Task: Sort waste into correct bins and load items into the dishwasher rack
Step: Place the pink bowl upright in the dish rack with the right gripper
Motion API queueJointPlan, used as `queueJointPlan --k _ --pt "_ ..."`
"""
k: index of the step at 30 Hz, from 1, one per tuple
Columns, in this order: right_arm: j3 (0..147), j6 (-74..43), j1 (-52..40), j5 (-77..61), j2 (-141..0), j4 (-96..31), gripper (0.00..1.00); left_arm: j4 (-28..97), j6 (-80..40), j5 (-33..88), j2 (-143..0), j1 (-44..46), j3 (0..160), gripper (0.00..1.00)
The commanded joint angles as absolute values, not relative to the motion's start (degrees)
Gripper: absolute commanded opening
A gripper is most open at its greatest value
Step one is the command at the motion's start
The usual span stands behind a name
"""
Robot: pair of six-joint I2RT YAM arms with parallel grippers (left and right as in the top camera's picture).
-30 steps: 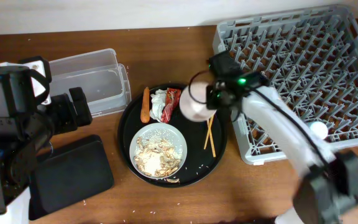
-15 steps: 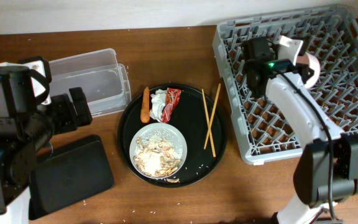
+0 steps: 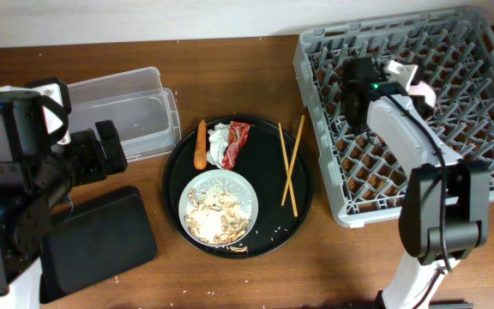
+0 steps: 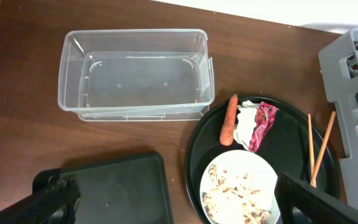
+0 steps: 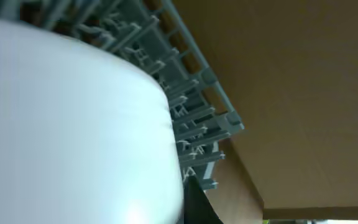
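Observation:
My right gripper [image 3: 415, 83] is over the grey dishwasher rack [image 3: 453, 137], shut on the small white bowl [image 3: 424, 91]. The bowl fills the left of the right wrist view [image 5: 67, 124], with rack pegs behind it. My left gripper [image 4: 179, 205] is open and empty, high above the front edge of the clear plastic tub. The grey-green plate [image 3: 219, 207] holds rice and scraps. The carrot [image 3: 200, 144], white napkin [image 3: 221, 144], red wrapper [image 3: 237, 141] and chopsticks [image 3: 290, 167] lie on the round black tray [image 3: 298, 219]. The light-blue cup is out of view.
The clear plastic tub [image 3: 127, 112] stands at the back left, with nothing in it. The black rectangular tray [image 3: 97, 240] lies in front of it. The left arm's bulk [image 3: 24, 172] covers the far left of the table.
My right gripper lifted the white bowl off the round tray and carried it right and back, over the rack. The chopsticks it had covered now show. The left arm has not moved.

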State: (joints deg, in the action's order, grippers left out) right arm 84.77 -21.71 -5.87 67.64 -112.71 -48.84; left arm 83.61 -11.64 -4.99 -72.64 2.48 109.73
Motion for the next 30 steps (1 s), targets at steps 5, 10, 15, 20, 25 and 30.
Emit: queueJointPlan --k 5,10,15,20,25,30 --pt "84.7 -21.2 -12.7 68.1 -114.1 -55.4 0.06 83.7 -12.1 -5.8 -72.7 2.2 109.8 0.99" --pt "87.0 -32.5 -13.2 63.2 -109.2 -66.4 0.72 83.7 -12.1 -5.8 -72.7 2.2 109.8 1.00" --pt "91.4 -26.4 -17.9 44.0 -98.0 -64.4 0.86 83.7 -12.1 -5.8 -72.7 2.2 109.8 0.99" --pt "90.6 -21.7 -25.9 6.9 -98.2 -56.4 0.54 83.7 -12.1 -5.8 -72.7 2.2 109.8 0.99" --pt "89.0 -28.2 -27.7 7.1 -110.7 -55.2 0.51 83.7 -12.1 -5.8 -72.7 2.2 109.8 0.99" --pt "89.0 -32.3 -23.4 4.3 -119.5 -55.2 0.38 83.7 -12.1 -5.8 -72.7 2.2 109.8 0.99"
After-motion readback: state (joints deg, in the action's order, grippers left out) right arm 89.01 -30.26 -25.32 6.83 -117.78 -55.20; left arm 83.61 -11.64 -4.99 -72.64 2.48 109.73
